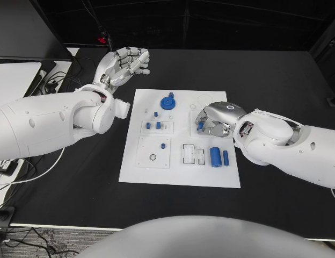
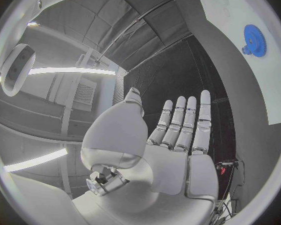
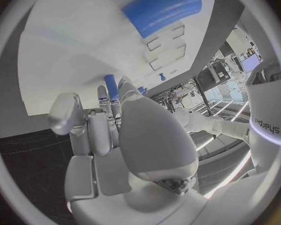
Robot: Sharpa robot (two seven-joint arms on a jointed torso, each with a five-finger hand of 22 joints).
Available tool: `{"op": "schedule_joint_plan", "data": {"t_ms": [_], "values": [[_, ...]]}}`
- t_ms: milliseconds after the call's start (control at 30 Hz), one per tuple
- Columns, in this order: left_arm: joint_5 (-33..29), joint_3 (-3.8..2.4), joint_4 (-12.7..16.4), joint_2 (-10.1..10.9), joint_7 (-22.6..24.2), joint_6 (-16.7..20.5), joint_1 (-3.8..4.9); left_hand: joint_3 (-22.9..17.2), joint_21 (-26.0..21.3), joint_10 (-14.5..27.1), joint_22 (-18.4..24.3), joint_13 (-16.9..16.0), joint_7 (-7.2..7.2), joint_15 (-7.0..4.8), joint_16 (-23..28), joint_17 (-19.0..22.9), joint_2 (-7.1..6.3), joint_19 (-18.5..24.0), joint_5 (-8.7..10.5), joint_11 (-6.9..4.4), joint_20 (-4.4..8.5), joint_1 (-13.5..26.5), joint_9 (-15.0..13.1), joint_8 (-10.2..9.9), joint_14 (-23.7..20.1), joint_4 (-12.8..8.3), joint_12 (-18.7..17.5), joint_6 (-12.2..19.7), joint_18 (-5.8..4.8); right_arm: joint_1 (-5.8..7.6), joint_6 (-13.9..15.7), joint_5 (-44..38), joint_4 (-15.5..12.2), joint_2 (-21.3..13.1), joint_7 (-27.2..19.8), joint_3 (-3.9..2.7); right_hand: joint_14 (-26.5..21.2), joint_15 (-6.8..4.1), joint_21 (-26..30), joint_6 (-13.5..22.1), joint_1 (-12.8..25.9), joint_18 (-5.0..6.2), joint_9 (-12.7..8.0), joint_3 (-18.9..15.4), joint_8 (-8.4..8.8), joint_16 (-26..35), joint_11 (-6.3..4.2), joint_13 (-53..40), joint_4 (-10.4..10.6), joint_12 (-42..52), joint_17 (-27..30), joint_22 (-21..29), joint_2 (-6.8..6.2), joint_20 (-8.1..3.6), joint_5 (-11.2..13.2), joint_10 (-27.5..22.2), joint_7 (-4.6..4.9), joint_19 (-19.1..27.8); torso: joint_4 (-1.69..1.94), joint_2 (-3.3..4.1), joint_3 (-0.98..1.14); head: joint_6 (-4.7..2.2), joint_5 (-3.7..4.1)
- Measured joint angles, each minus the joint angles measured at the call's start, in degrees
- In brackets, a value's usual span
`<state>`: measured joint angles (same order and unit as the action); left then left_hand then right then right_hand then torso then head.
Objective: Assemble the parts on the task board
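The white task board (image 1: 180,177) lies in the middle of the head view, on the black counter (image 1: 276,80). Near the board's top edge sits a blue gear (image 1: 167,102), which also shows at the upper right of the left wrist view (image 2: 253,40). Small blue pegs (image 1: 153,125) stand in a raised oblong block left of the board's centre, and another block with a ring-shaped hole (image 1: 153,157) lies below it. At the lower right of the board two blue cylinders (image 1: 219,157) lie side by side, next to two rectangular slots (image 1: 193,153).

The right hand (image 1: 214,121) is over the board's right middle, fingers curled down, with a small blue part (image 1: 202,125) at its fingertips; in the right wrist view that blue piece (image 3: 112,87) stands pinched between the fingers. The left hand (image 1: 125,63) hangs over the bare counter above and left of the board, fingers straight and close together, holding nothing.

Dark curtains (image 2: 147,40) back the room beyond the counter.
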<state>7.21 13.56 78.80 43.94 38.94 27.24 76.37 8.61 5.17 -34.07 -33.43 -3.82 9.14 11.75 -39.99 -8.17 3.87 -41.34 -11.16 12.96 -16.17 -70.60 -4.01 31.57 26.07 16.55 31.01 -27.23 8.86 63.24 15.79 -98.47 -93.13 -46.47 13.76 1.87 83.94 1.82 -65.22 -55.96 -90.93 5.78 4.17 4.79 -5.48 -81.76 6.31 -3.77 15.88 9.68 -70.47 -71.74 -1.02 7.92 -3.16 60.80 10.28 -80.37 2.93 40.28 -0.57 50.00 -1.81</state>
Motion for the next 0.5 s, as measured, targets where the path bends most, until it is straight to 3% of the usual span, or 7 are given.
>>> {"op": "schedule_joint_plan", "data": {"t_ms": [500], "values": [[0.00, 0.00, -0.09, 0.00, 0.00, 0.00, -0.01, 0.00, 0.00, 0.00, -0.01, 0.00, 0.00, 0.00, -0.03, 0.05, 0.30, 0.00, 0.00, 0.00, 0.00, -0.31, 0.00, 0.00, 0.00, 0.00, 0.00, 0.00, 0.00, -0.03, 0.67, -1.20, 0.11, 0.35, 0.18, 0.00, 0.11, -1.34, -0.39, -4.71, -2.30, 0.00, 0.30, 2.93, -1.50, -0.23, -1.58, 0.31, 0.26, -0.02, -0.26, -0.45, 0.48, -1.18, 0.01, 4.60, -1.77, -0.17, -0.02, 0.00, -0.01, 0.00, 0.08]]}}
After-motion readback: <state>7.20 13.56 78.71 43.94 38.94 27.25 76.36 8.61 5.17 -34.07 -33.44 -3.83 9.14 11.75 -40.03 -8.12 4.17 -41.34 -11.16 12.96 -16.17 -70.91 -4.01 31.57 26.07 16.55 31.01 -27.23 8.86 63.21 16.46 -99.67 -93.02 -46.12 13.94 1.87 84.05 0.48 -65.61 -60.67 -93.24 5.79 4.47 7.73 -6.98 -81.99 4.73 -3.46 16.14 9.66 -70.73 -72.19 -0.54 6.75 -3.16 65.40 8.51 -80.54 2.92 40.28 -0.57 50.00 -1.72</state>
